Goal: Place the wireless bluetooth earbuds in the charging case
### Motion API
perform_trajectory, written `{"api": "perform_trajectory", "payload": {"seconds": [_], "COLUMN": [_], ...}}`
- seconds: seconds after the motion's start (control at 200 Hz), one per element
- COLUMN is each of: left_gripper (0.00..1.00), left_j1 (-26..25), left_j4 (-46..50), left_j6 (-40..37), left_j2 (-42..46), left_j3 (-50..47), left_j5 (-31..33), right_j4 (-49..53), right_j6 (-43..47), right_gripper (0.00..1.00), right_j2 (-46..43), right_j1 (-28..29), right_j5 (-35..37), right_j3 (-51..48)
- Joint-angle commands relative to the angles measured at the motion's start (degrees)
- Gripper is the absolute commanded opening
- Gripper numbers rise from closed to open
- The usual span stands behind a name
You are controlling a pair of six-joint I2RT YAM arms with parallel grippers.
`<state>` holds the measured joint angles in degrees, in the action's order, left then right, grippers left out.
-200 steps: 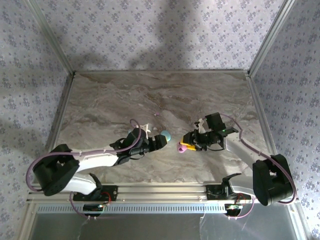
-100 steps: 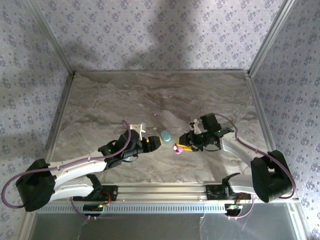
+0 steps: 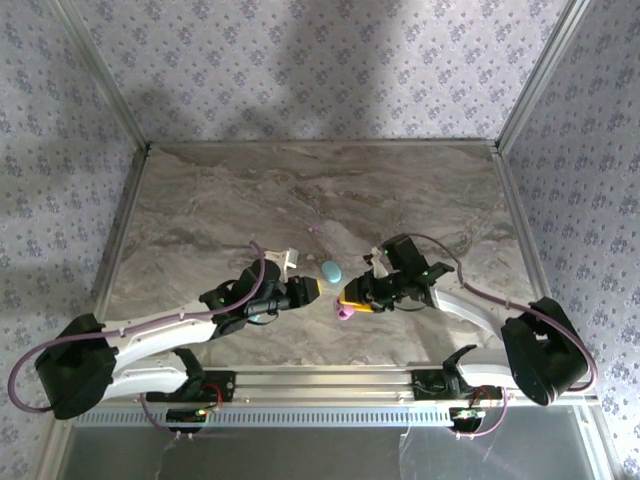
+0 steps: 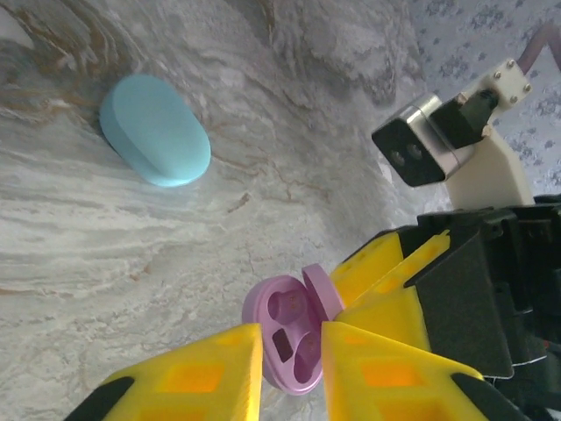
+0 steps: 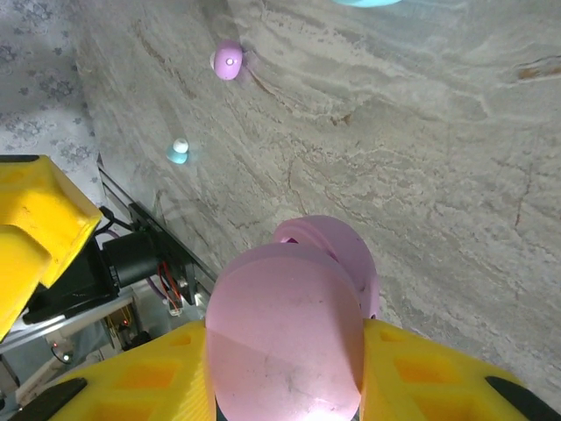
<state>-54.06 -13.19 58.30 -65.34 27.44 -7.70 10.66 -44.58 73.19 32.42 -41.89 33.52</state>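
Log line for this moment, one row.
right gripper: holds open pink case | left gripper: short of case, empty | blue case: closed on table | pink earbud, blue earbud: loose

Left fingers (image 4: 202, 373) narrowly apart, right fingers (image 5: 140, 386) clamped on the pink case, a little wider apart, both low.

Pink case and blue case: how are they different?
The pink case is open, showing its hollows; the blue case is shut. The right claw holds the pink case; the blue case lies free on the table. Both are smooth little ovals.
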Motion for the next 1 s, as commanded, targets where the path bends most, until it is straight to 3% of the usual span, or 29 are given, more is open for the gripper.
{"api": "perform_trajectory", "payload": {"seconds": [0.0,0.999], "left_gripper": [0.20,0.13], "left_j1": [-0.08,-0.61], "left_j4": [-5.82,-20.28], "left_j6": [2.96,8.78], "left_j2": [-1.47,-17.46], "left_j3": [-0.73,-4.41], "left_j5": [-4.24,-7.62], "right_j4": [-2.63,-17.69], "right_j6": [-1.83,-8.17], "right_gripper": [0.39,0.39], "right_j2": [0.58,9.69], "right_j1": [1.15,4.52], "right_j5": [0.93,0.77], "right_j3": [-0.73,-2.18]}}
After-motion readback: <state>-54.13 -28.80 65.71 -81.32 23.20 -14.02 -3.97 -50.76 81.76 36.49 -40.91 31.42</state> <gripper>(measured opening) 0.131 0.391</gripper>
